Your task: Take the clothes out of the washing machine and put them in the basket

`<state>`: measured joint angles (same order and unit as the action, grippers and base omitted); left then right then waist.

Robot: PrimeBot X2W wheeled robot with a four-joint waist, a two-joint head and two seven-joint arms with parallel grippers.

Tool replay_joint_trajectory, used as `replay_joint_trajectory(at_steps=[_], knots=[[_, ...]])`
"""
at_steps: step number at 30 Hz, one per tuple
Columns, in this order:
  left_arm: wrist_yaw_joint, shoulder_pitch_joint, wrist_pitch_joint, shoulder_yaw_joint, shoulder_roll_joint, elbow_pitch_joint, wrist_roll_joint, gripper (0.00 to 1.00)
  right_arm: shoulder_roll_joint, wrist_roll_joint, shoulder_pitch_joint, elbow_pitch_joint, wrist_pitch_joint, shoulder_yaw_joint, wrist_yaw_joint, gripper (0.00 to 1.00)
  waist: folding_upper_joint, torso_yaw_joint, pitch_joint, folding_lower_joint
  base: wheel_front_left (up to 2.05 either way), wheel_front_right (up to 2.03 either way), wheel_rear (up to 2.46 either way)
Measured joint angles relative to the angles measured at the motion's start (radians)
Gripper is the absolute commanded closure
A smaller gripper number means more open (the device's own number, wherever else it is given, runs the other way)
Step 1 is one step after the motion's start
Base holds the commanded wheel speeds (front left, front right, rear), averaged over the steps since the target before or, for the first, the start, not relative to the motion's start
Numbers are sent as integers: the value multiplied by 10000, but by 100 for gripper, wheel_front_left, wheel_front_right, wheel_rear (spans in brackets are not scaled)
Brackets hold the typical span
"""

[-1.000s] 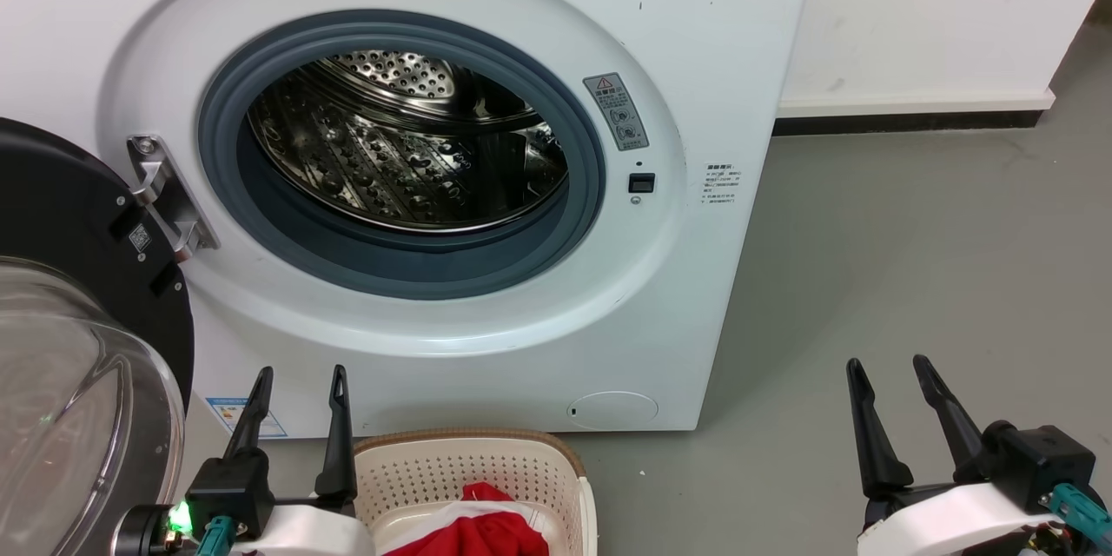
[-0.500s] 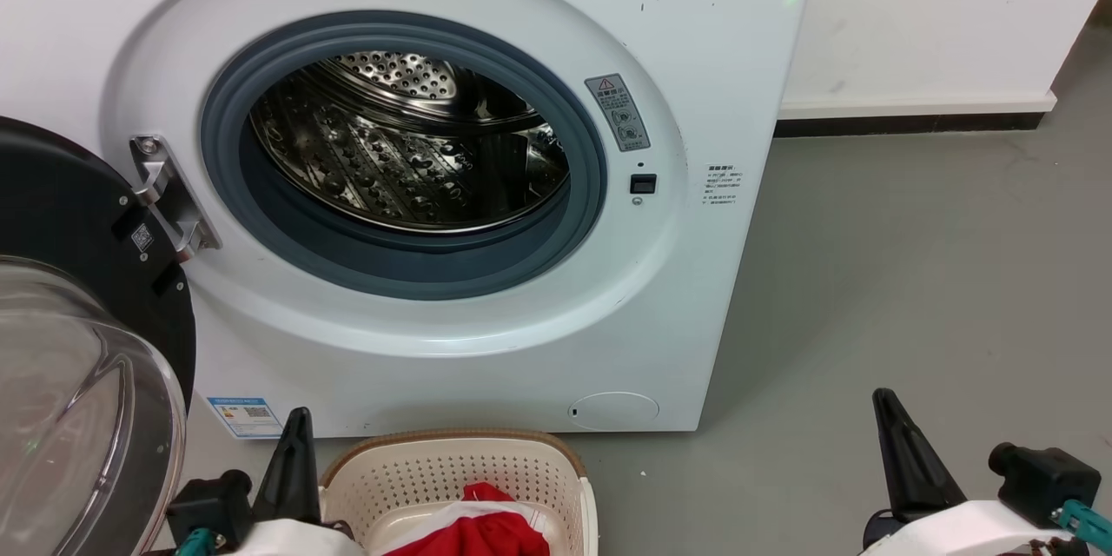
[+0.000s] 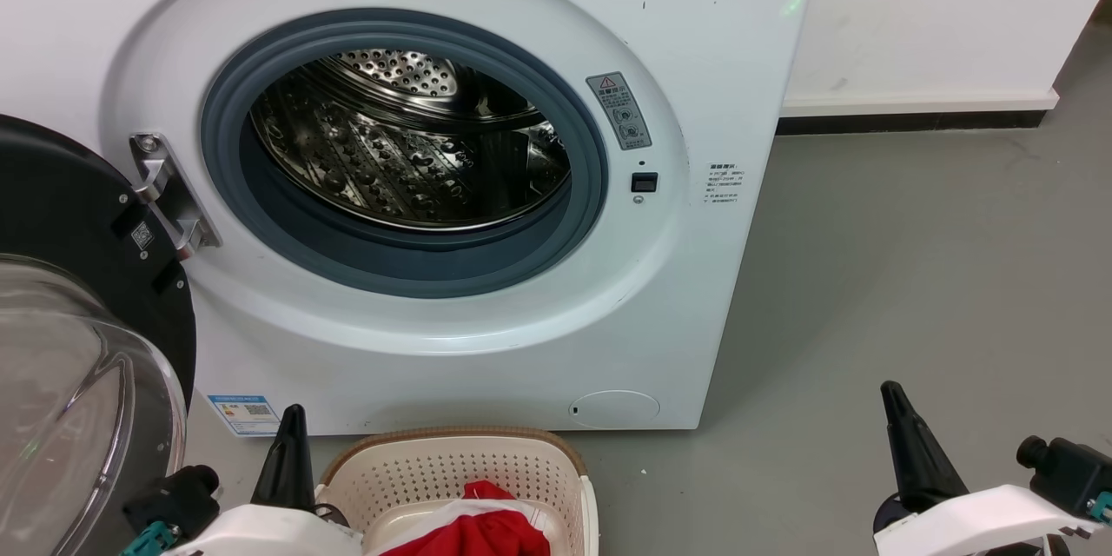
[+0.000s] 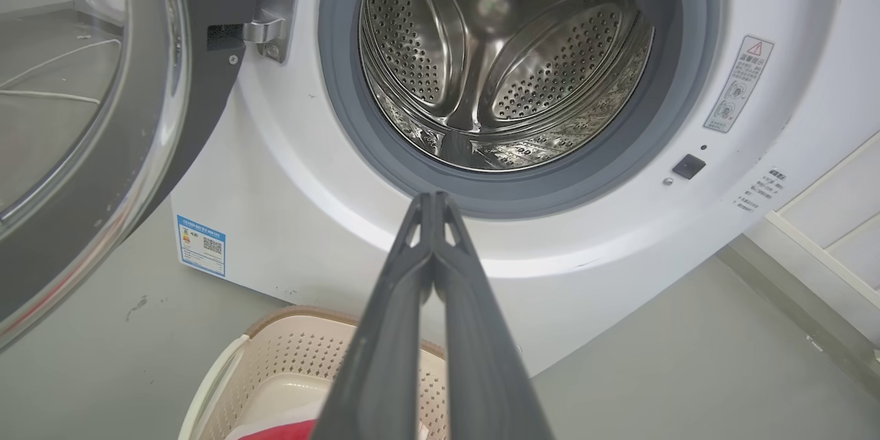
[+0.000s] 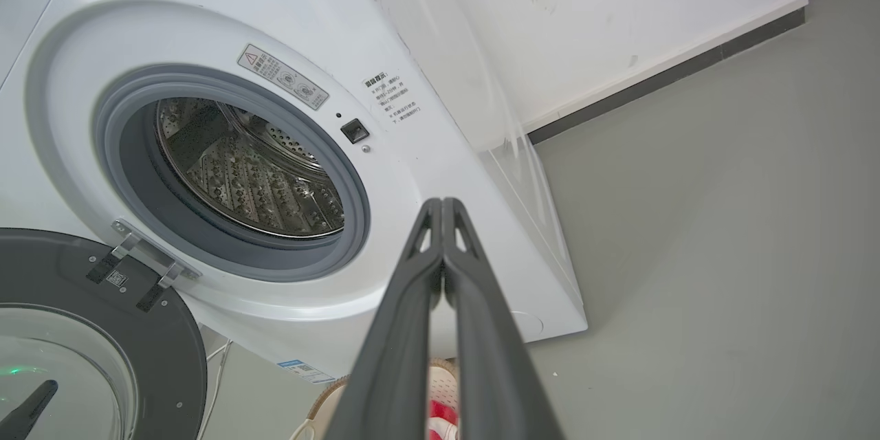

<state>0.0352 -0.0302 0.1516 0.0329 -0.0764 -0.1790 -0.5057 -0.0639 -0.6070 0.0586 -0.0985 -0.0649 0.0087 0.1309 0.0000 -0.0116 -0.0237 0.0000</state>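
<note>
The white washing machine (image 3: 486,339) stands with its glass door (image 3: 78,365) swung open to the left. Its steel drum (image 3: 408,139) shows bare metal, no fabric visible; the drum (image 4: 495,62) looks bare in the left wrist view too. On the floor in front sits the cream basket (image 3: 539,469) holding red clothes (image 3: 486,530) with white trim. My left gripper (image 3: 291,443) is shut with nothing in it, just left of the basket. Over the grey floor at the lower right, my right gripper (image 3: 903,434) is shut with nothing in it. Both fingertip pairs meet in the wrist views (image 4: 433,203) (image 5: 441,210).
The open door's dark rim and hinge (image 3: 169,191) stand close to my left arm. Grey floor (image 3: 912,261) stretches to the right of the machine. A white wall with a dark skirting strip (image 3: 912,122) runs behind it.
Both grippers went from open to shut and sank lower in the head view. The machine, basket and clothes stay where they were.
</note>
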Motion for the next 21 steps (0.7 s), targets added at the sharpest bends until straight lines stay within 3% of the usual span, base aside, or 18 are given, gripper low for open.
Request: replay_joint_trajectory(at_steps=[21], knots=[[265,373,-773,207,111,-182,-3172,100,-90,-3032,-438,-399,349,-163,0,100,0,24,54,0,0,0,0]])
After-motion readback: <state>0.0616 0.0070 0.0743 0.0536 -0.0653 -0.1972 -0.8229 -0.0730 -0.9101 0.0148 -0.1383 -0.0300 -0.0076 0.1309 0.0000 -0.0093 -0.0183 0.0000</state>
